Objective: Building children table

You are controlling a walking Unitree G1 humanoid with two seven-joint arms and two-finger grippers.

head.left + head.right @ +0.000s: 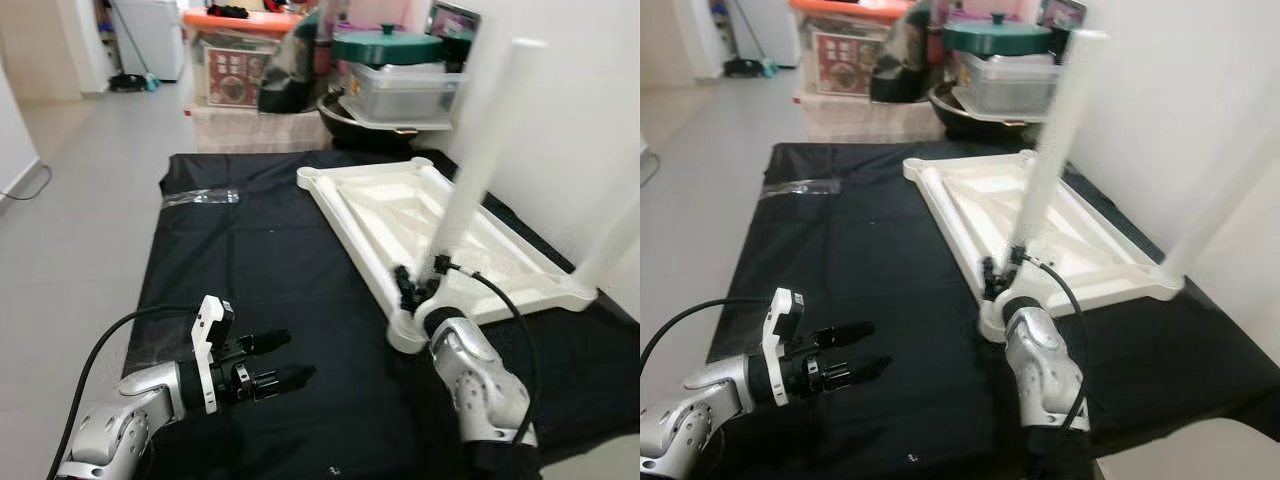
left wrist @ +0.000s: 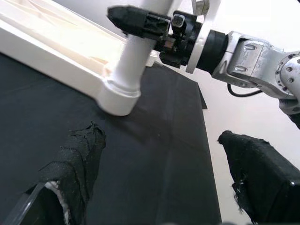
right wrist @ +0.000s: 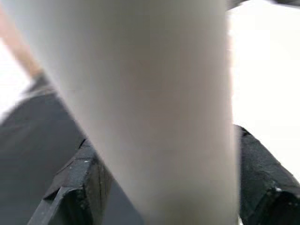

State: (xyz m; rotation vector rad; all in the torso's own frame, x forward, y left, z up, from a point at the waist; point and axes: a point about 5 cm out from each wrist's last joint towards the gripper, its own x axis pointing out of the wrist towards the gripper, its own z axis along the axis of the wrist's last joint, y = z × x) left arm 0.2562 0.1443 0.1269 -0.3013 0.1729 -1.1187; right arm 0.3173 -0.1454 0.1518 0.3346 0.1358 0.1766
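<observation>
The white table leg (image 1: 470,170) stands upright in the near corner socket of the upturned white tabletop (image 1: 400,205) on the black-covered desk (image 1: 260,270). The right pincer (image 1: 418,285) clamps its base; the left pincer (image 1: 285,360) hovers open nearby. If grip slips, the leg could tilt out unseated. No legible writing.

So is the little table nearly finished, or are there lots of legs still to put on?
About halfway. The white plastic tabletop lies upside down on the black cloth. One white round leg stands at the right corner. The right tool is gripping a second leg at the near corner. The far corners still need legs. The left tool is open.
</observation>
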